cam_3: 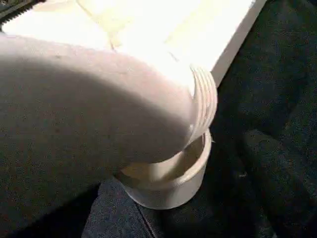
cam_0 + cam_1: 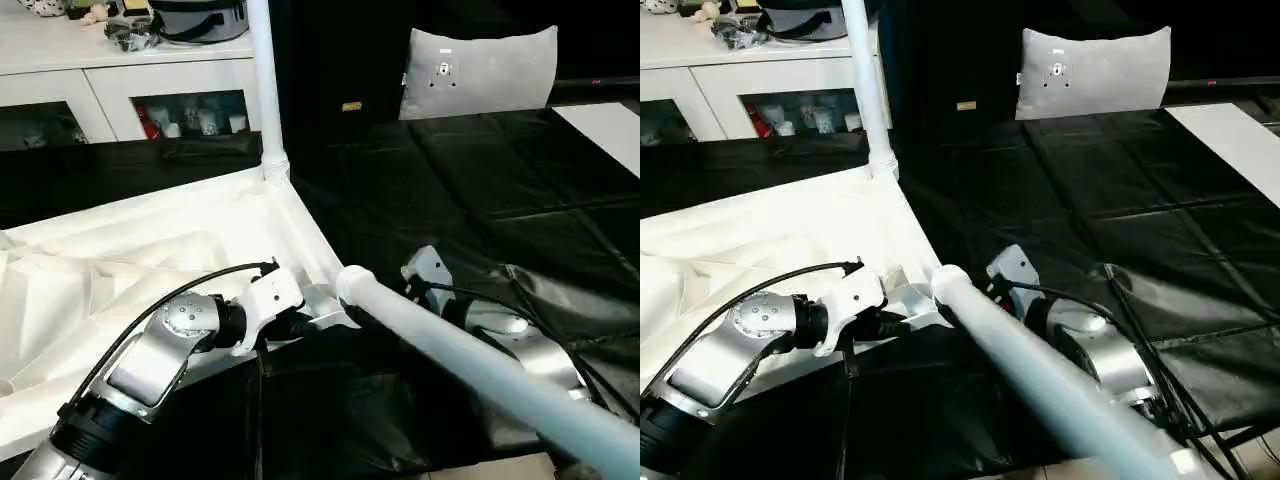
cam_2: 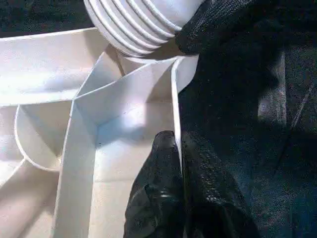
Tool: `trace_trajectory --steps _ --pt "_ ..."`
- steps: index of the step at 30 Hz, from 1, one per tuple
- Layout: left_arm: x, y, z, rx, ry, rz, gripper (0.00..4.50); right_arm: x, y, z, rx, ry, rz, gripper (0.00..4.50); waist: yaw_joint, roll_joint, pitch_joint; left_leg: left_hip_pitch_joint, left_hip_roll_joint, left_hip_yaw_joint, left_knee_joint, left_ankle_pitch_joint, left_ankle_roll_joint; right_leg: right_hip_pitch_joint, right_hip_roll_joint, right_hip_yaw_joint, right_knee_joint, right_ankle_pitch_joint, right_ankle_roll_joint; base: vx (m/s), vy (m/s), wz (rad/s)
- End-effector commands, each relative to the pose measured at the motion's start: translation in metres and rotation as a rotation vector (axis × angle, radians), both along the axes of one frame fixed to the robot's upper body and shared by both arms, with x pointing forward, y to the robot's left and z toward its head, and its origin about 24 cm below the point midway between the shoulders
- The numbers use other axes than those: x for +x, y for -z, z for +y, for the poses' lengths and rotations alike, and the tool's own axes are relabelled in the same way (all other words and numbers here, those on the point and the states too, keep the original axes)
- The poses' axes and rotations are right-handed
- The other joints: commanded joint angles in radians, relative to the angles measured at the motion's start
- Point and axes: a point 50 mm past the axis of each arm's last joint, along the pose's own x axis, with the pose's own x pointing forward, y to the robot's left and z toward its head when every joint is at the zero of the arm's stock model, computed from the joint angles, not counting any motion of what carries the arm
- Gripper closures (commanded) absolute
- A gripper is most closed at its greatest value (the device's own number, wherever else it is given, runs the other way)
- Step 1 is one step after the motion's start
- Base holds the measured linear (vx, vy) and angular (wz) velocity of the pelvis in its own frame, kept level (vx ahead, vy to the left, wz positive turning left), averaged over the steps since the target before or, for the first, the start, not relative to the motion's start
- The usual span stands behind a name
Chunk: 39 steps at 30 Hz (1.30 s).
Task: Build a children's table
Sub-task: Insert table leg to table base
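The white tabletop (image 2: 150, 250) lies upside down on the black sheet, ribs up. One white leg (image 2: 265, 80) stands upright in its far corner socket. A second leg (image 2: 450, 360) slants from the near corner towards me. Its threaded end (image 1: 203, 99) sits tilted over the round socket (image 1: 168, 183). My left gripper (image 3: 179, 144) is shut on the tabletop's thin side wall (image 3: 174, 99) beside that socket. The white housing of my right hand (image 2: 428, 266) sits just behind the slanted leg, close to its threaded end.
A grey cushion (image 2: 478, 70) leans at the back right. A white cabinet (image 2: 120, 80) with glass doors stands at the back left, a grey bag (image 2: 200, 18) on top. The black sheet (image 2: 480, 200) covers a work table, with a white panel (image 2: 605, 125) at the far right.
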Motion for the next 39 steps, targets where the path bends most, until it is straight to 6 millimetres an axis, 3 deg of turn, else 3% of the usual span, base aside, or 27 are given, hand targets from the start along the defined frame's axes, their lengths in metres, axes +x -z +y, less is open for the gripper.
trace_trajectory --steps 1,13,17,26,39 --pt "0.003 -0.021 -0.005 -0.028 0.045 -0.081 4.50 -0.005 0.010 -0.009 -0.054 0.036 0.038 0.01 0.001 0.001 -0.054 -0.018 0.020 0.004 -0.068 -0.056 0.063 0.069 -0.057 0.065 -0.054 -0.199 -0.164 0.000 0.000 0.00" --pt "-0.001 -0.019 -0.005 -0.028 0.044 -0.070 4.50 -0.013 0.010 -0.009 -0.058 0.033 0.026 0.01 0.003 -0.007 -0.056 -0.020 0.020 0.004 -0.065 -0.026 0.075 0.071 -0.057 0.066 -0.049 -0.178 -0.168 0.000 0.000 0.00" --pt "-0.002 -0.018 -0.004 -0.024 0.042 -0.067 4.50 -0.014 0.005 -0.012 -0.084 0.003 -0.047 0.01 0.005 -0.006 -0.055 -0.019 0.019 0.006 -0.065 -0.034 0.076 0.070 -0.058 0.065 -0.052 -0.206 -0.160 0.000 0.000 0.00" --pt "-0.003 -0.017 -0.004 -0.023 0.038 -0.061 4.50 -0.017 -0.008 -0.009 -0.057 -0.071 -0.131 0.01 0.005 -0.012 -0.057 -0.021 0.019 0.005 -0.061 -0.004 0.099 0.071 -0.056 0.065 -0.046 -0.177 -0.170 0.000 0.000 0.00" --pt "-0.004 -0.017 -0.004 -0.021 0.041 -0.054 4.50 -0.023 -0.012 -0.002 -0.092 -0.174 -0.272 0.01 0.003 -0.010 -0.055 -0.021 0.018 0.005 -0.060 -0.029 0.097 0.070 -0.055 0.064 -0.050 -0.209 -0.162 0.000 0.000 0.00"
